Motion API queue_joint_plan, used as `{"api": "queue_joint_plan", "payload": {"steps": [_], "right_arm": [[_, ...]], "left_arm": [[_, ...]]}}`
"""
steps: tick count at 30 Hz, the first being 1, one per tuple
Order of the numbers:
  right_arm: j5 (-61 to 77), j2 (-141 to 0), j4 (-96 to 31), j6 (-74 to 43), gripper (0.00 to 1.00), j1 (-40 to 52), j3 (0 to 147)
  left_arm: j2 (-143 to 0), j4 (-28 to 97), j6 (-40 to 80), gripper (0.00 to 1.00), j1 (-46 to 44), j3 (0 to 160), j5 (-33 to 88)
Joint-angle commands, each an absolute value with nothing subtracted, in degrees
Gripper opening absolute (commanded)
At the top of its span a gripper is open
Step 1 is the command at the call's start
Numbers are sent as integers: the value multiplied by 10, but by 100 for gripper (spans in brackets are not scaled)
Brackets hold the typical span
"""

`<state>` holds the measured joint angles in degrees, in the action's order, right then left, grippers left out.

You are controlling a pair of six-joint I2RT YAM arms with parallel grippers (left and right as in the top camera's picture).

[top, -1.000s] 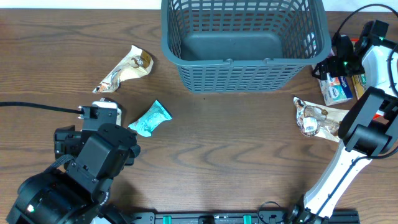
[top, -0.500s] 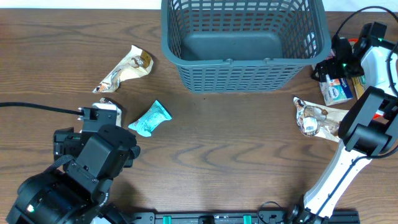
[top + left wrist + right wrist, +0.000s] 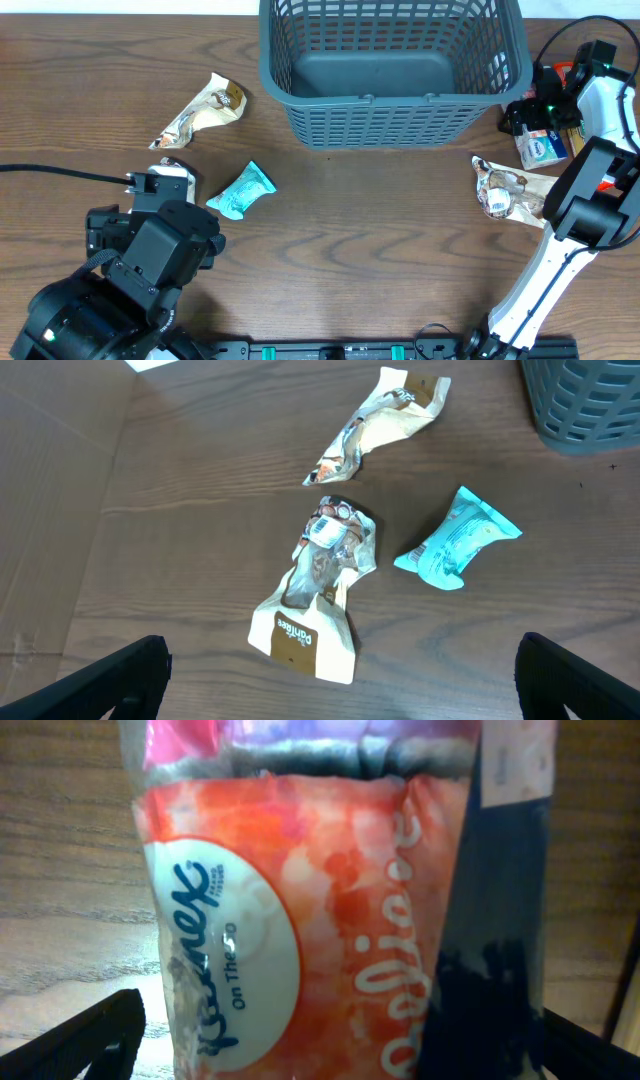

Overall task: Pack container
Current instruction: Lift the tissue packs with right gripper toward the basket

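**Right pincer lined up on the tissue pack, container waiting**

The right pincer (image 3: 345,1025) stands wide, its two dark tips at the bottom corners of its own wrist view. An orange-and-white tissue pack (image 3: 300,920) fills nearly all the space ahead of them. The fingers do not appear to press on it. Seen from overhead, this pack lies on the counter (image 3: 350,220) just beside the container's right front corner.

The container (image 3: 380,120) sits at the far middle of the counter, upright, with nothing showing on its base.

The left pincer (image 3: 340,660) is also spread wide and holds nothing. It hangs well out from the container's front left corner, above a brown wrapper (image 3: 320,590). A teal packet (image 3: 455,540) lies on the container side of that wrapper, and a cream wrapper (image 3: 375,420) lies further left of the container. A second brown wrapper (image 3: 505,185) lies off the container's front right.

By my reading, the step in hand is the first pick. The next move calls for closing squarely on the soft pack, lifting it over the thick rim and letting go inside.
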<state>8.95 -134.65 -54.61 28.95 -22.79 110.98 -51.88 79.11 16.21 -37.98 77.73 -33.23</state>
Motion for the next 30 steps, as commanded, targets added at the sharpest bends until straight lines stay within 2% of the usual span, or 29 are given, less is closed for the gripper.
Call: {"api": "queue_joint_plan", "payload": {"steps": [1,17,19,20,23,29,30], "right_arm": [[87,-1356,-547,279,95,-225,1105],[58,-1361,-550,272,96,-229,1071],[58,-1361,-550,272,87,-229,1071],[58,-1361,-548,272,71,-229,1071],[57,-1361,-546,267,41,-229,1071],[57,-1361,-533,228,1,-229,1072],[57,-1361,-531,216,1,-229,1074]], "left_arm": [[-520,793,155,98,-378,789,-341],[-520,793,154,99,-378,789,-341],[-520,793,154,99,-378,789,-341],[-520,793,154,99,-378,789,-341],[-520,793,150,99,-378,789,-341],[-520,793,150,99,-378,789,-341],[-520,793,150,99,-378,789,-341]]}}
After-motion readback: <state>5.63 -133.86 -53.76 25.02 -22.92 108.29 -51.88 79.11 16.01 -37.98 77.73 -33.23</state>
